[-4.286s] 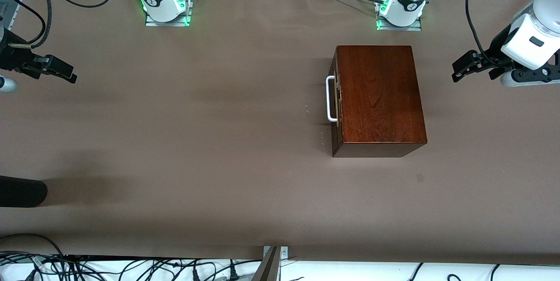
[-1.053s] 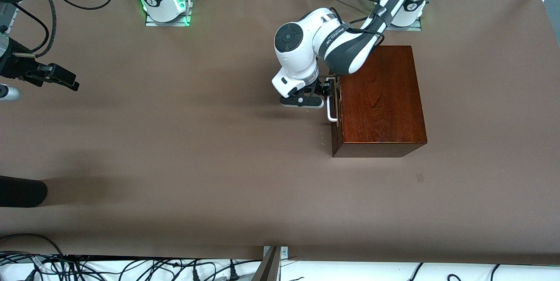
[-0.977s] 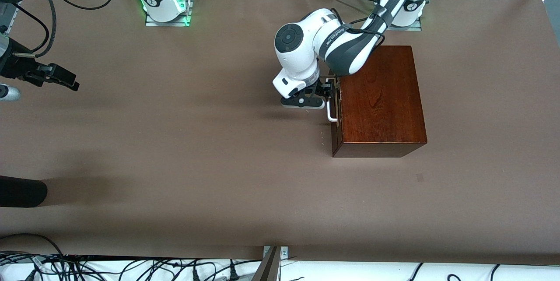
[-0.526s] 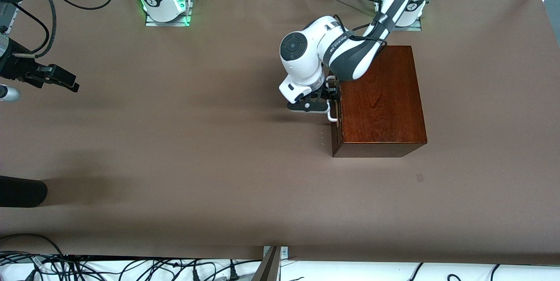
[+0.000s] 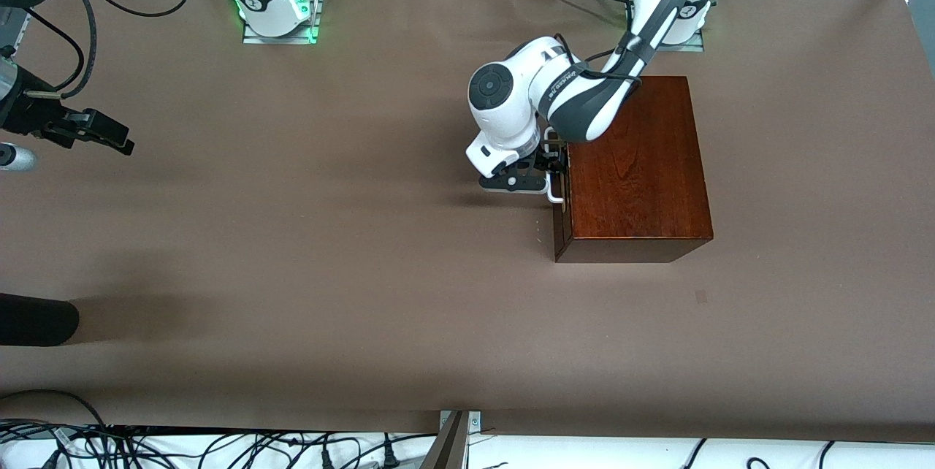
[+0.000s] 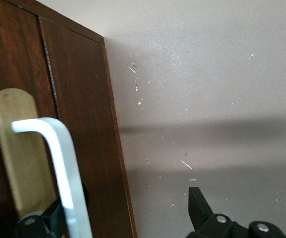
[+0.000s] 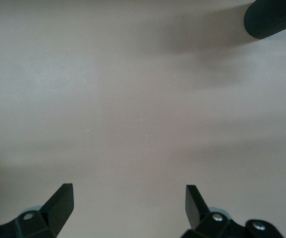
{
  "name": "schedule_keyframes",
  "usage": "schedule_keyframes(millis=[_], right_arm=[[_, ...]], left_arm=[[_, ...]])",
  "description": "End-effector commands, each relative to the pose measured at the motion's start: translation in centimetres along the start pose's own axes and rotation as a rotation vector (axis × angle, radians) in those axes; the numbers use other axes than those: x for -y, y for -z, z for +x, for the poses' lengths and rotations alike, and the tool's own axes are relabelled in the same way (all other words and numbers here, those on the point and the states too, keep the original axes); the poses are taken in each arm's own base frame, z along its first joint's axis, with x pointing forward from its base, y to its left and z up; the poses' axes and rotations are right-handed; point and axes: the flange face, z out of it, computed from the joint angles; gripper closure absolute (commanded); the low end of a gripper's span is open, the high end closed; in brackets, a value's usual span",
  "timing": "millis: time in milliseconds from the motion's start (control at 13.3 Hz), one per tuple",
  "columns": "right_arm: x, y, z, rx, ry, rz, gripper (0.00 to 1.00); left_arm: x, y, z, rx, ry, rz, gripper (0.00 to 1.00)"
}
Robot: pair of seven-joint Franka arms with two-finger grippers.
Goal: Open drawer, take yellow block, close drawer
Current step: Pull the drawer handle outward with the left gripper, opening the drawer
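- The dark reddish-brown polished wooden box sits on the brown paper-covered table, toward the left arm's end and just in front of that arm's base.
- Its single sliding drawer looks fully pushed in, its front flush with the box face that points toward the right arm's end of the table.
- The white U-shaped bar handle sticks out from that drawer front; the left wrist view shows it mounted over a pale wooden backing strip.
- The left gripper is low at the drawer front with its fingers spread wide. In the left wrist view one finger lies on the box side of the white bar and the other hangs over bare table, so the bar stands between them, ungripped.
- Whether that inner finger actually touches the handle or the drawer face is hard to judge from these angles.
- The small yellow block shows in none of the views.
- The right gripper waits over the table edge at the right arm's end, well apart from the box, fingers wide apart and holding nothing; its wrist view shows only bare table between the fingertips.
- A black ribbed cylinder lies at that same end, nearer the front camera than the right gripper.
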Motion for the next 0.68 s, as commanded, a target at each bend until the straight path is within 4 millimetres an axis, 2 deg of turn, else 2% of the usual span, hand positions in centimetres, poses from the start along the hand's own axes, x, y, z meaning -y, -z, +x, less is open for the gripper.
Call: schedule_keyframes(millis=[0, 301, 376, 602], right_arm=[[0.2, 0.3, 0.2, -0.006, 0.004, 0.017, 0.00], [0.2, 0.3, 0.2, -0.006, 0.004, 0.017, 0.00], [0.2, 0.3, 0.2, -0.006, 0.004, 0.017, 0.00], [0.2, 0.3, 0.2, -0.006, 0.004, 0.017, 0.00]], left_arm=[[-0.1, 0.1, 0.2, -0.019, 0.025, -0.008, 0.00], [-1.8, 0.0, -0.2, -0.001, 0.127, -0.067, 0.00], [-2.9, -0.1, -0.8, -0.001, 0.129, -0.068, 0.00], [-6.5, 0.9, -1.0, -0.022, 0.166, -0.097, 0.00]])
